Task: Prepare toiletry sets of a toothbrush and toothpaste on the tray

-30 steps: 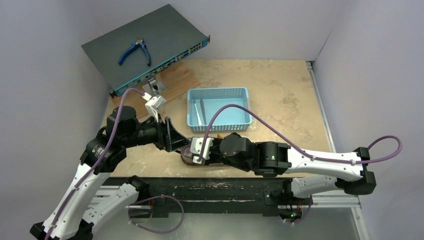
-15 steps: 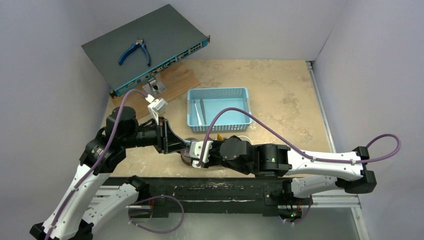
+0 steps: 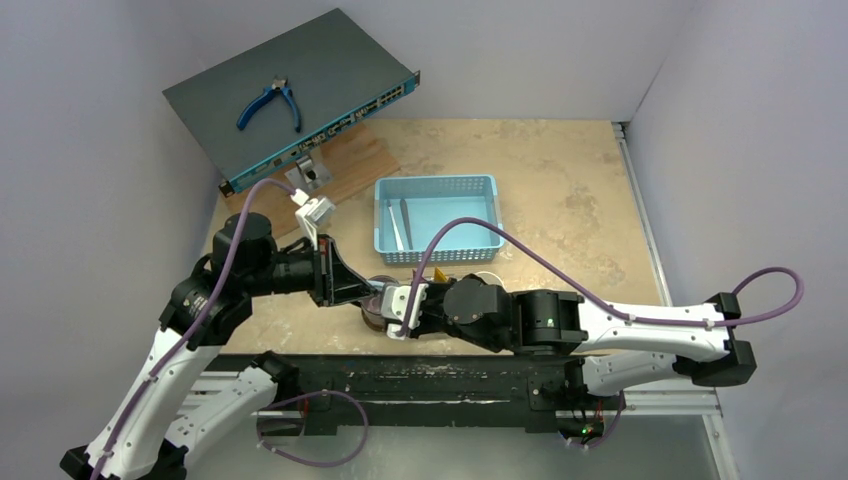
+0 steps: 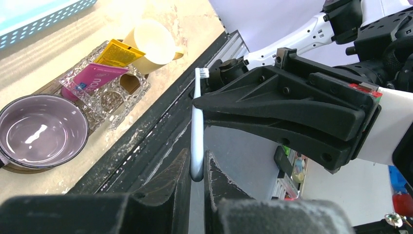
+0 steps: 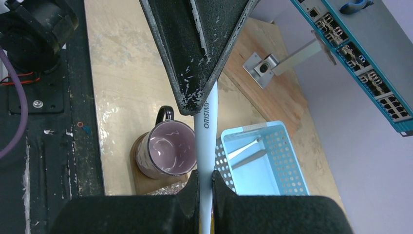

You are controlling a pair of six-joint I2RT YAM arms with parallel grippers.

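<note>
Two grippers held one toothbrush (image 4: 196, 127) over the mug (image 5: 166, 150): left gripper (image 4: 196, 160) clamped the handle tail, right gripper (image 5: 204, 178) clamped near the bristles. Long axis ran jaw to jaw; tray (image 5: 144, 182) lay under the mug.

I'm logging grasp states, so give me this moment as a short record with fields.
toothbrush: in the air, gripped by both pincers
left pincer: shut on its handle end
right pincer: shut near its bristle head
toothpaste: pink and yellow tubes, lying on clear dish
purple mug: beside the dish
</note>
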